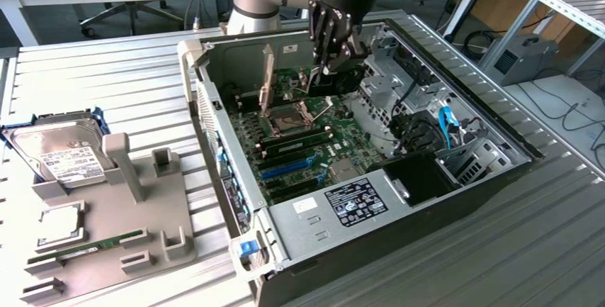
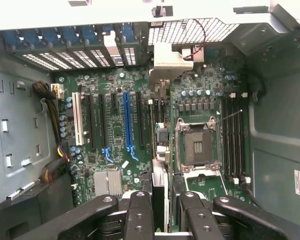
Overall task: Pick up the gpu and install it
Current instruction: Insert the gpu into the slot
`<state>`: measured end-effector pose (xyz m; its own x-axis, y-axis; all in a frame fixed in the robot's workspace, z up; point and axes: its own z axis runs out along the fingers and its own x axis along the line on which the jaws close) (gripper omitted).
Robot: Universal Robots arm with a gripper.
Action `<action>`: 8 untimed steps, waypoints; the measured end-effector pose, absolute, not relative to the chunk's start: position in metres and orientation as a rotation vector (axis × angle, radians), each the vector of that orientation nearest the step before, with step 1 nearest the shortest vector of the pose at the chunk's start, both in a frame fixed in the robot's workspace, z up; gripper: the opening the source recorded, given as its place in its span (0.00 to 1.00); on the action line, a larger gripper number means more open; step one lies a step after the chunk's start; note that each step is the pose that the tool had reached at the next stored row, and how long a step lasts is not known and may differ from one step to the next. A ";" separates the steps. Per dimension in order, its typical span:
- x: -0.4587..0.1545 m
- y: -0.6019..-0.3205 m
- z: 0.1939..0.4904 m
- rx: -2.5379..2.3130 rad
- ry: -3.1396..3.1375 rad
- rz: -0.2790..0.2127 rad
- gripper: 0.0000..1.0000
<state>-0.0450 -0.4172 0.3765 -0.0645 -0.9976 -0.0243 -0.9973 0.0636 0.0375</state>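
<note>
In the exterior view, the end effector hangs inside the open computer case on the table, its jaws closed edge-on around the gpu, held upright above the motherboard. In the wrist view, the gpu stands clamped between the fingers, over the expansion slots.
</note>
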 end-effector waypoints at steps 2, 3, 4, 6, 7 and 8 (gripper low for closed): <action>-0.045 -0.417 0.376 2.147 -2.282 -0.069 0.26; -0.045 -0.417 0.376 2.149 -2.280 -0.069 0.26; -0.045 -0.417 0.376 2.151 -2.277 -0.069 0.26; -0.045 -0.417 0.376 2.156 -2.273 -0.069 0.26; -0.045 -0.417 0.376 2.158 -2.271 -0.069 0.26; -0.045 -0.417 0.376 2.160 -2.269 -0.069 0.26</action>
<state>-0.0450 -0.4172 0.3765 -0.0494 -0.9985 -0.0243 -0.9981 0.0485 0.0375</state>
